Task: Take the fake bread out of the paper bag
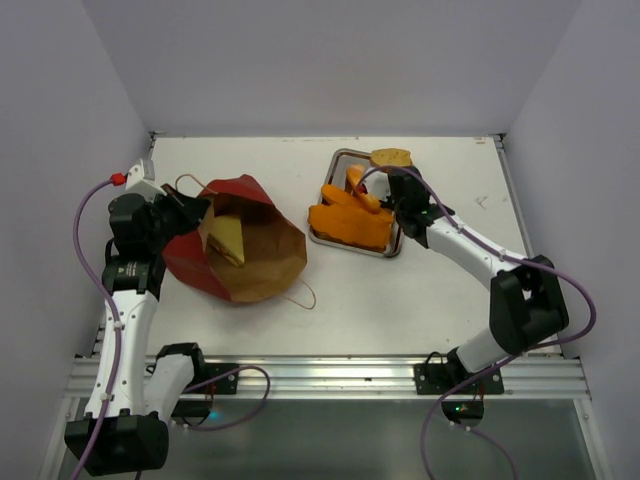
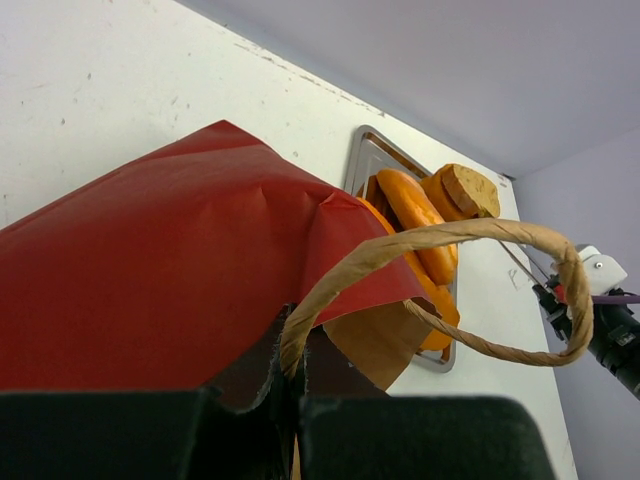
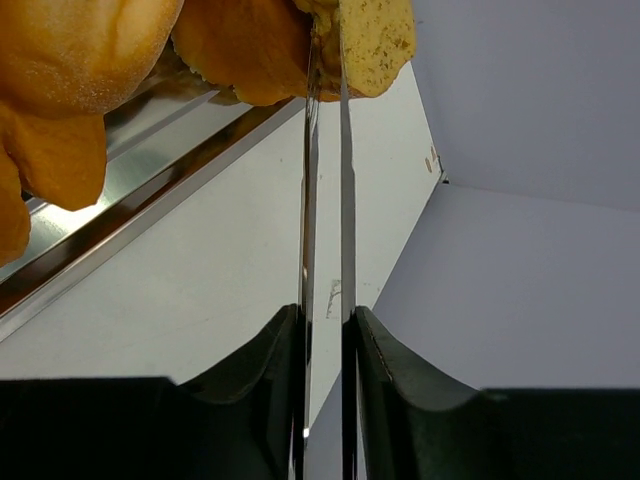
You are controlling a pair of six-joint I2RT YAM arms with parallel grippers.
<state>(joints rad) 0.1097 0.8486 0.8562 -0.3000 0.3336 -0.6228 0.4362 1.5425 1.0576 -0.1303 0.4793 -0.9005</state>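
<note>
The paper bag [image 1: 262, 262] lies on its side at the left, red outside, brown inside, mouth facing right. A triangular sandwich [image 1: 228, 238] lies inside it. My left gripper [image 1: 188, 212] is shut on the bag's rim; the left wrist view shows the red paper [image 2: 150, 270] and the root of a cord handle [image 2: 480, 232] pinched in the gripper [image 2: 295, 385]. Several orange bread pieces [image 1: 350, 222] lie on the metal tray [image 1: 350, 152]. My right gripper [image 1: 392, 175] is at the tray's far corner, its jaws almost shut on a brown round slice [image 3: 378, 35].
The white walls enclose the table on three sides. A second cord handle [image 1: 300, 292] lies on the table in front of the bag. The tray's rim [image 3: 150, 190] runs just left of my right fingers. My right arm [image 2: 600, 310] shows beyond the tray.
</note>
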